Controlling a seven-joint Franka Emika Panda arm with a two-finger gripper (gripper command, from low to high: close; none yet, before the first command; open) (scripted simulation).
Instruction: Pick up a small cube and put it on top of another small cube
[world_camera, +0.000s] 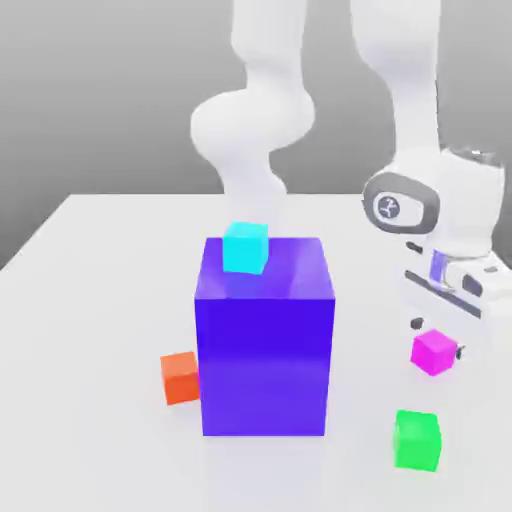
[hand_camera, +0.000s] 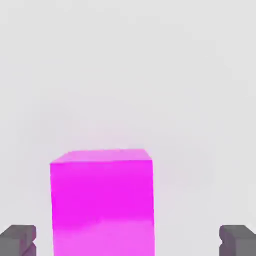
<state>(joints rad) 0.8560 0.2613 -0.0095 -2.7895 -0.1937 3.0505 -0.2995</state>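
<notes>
The small magenta-pink cube (world_camera: 435, 351) rests on the white table at the exterior view's right. My gripper (world_camera: 437, 340) has come down over it, with a dark fingertip on either side. In the hand view the cube (hand_camera: 102, 200) sits between the two grey fingertips (hand_camera: 18, 240), off-centre, with a visible gap on each side. The gripper is open and nothing is held. Other small cubes lie about: a green cube (world_camera: 416, 439) just in front of the magenta one, an orange-red cube (world_camera: 180, 377), and a cyan cube (world_camera: 245, 247).
A big blue-violet block (world_camera: 265, 340) stands mid-table, with the cyan cube on its top near the back left corner. The orange-red cube sits against the block's lower left side. The white arm rises behind the block.
</notes>
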